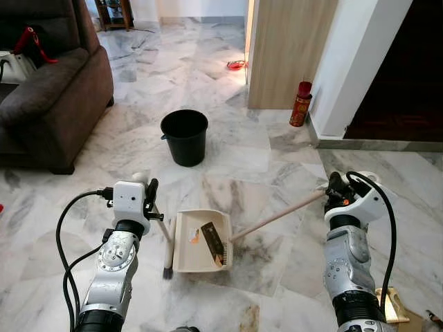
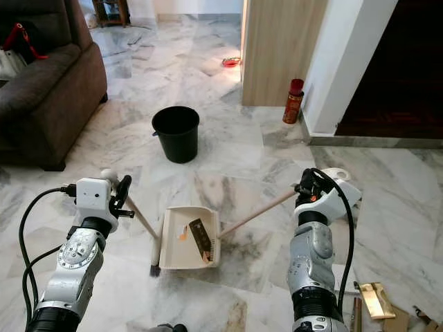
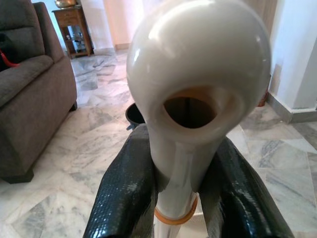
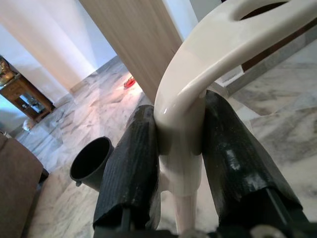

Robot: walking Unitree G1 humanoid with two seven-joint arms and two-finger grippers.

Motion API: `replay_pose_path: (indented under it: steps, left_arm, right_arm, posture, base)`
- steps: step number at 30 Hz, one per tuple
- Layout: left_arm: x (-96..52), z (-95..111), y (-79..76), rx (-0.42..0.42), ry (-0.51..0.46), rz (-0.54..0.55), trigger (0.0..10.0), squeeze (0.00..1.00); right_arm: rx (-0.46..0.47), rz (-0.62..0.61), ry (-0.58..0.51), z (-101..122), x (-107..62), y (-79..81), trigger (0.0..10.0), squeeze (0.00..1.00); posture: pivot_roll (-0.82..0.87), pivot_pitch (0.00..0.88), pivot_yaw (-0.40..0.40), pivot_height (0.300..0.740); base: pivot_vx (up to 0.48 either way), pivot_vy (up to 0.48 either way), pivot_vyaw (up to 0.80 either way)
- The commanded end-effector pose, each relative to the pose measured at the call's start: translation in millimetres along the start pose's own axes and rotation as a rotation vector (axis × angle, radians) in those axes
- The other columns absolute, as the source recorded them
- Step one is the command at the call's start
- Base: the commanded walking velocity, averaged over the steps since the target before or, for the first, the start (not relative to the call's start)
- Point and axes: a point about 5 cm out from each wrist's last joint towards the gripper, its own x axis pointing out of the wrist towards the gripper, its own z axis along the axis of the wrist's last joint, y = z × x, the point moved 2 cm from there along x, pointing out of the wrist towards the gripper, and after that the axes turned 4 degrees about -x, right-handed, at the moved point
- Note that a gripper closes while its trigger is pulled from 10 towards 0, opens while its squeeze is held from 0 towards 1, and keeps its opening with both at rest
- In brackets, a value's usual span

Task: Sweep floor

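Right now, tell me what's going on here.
The robot is sweeping the marble floor with a tool in each arm. Its left gripper has its jaws shut on the cream broom handle, and the dustpan sits on the floor. Its right gripper is shut on the dustpan handle, and the broom's brush head lies beside the pan. A black bucket stands just beyond them.

No text, label, brand or number can be read anywhere. The red can (image 1: 301, 104) by the wall, far beyond the right tool, carries print too small to make out. The dustpan (image 1: 201, 242) and black bucket (image 1: 184, 136) show no markings.
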Motion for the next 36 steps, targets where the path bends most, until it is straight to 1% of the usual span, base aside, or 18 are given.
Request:
replay_pose_path:
  steps: [1, 5, 21, 27, 30, 32, 36]
  left_arm:
    - [3.9, 13.9, 0.5, 0.021, -0.060, -0.005, 10.0, 0.00]
    - [3.5, 14.0, 1.0, 0.025, -0.059, 0.000, 10.0, 0.00]
    - [4.3, 15.7, 1.0, 0.026, -0.063, 0.004, 10.0, 0.00]
    - [4.3, 15.7, 0.7, 0.025, -0.063, 0.003, 10.0, 0.00]
    - [4.4, 15.6, 0.5, 0.024, -0.063, 0.002, 10.0, 0.00]
    - [4.5, 15.5, 0.4, 0.025, -0.061, 0.002, 10.0, 0.00]
    - [4.7, 15.7, 0.1, 0.024, -0.062, 0.002, 10.0, 0.00]
  right_arm:
    - [0.039, 0.020, -0.047, 11.9, 4.0, 6.5, 10.0, 0.00]
    - [0.041, 0.021, -0.044, 12.0, 4.3, 6.3, 10.0, 0.00]
    - [0.034, 0.053, -0.004, 5.9, 3.9, 9.6, 10.0, 0.00]
    - [0.008, 0.070, 0.003, 4.8, 2.9, 10.6, 10.0, 0.00]
    - [-0.009, 0.092, 0.007, 3.8, 2.6, 14.2, 10.0, 0.00]
    - [0.017, 0.093, 0.012, 2.8, 2.5, 15.3, 10.0, 0.00]
    - [-0.004, 0.101, 0.011, 3.3, 2.4, 15.6, 10.0, 0.00]
  posture:
    - [0.06, 0.046, 0.024, 0.740]
    - [0.07, 0.053, 0.021, 0.740]
    - [0.07, 0.067, 0.019, 0.740]
    - [0.07, 0.069, 0.019, 0.740]
    - [0.07, 0.070, 0.018, 0.740]
    - [0.07, 0.070, 0.018, 0.740]
    - [0.07, 0.071, 0.017, 0.740]
  base:
    - [0.000, 0.000, 0.00]
    - [0.000, 0.000, 0.00]
    - [0.341, 0.000, 0.00]
    - [0.351, 0.000, 0.00]
    - [0.351, 0.000, 0.59]
    - [0.352, 0.000, 0.00]
    - [0.352, 0.000, 0.00]
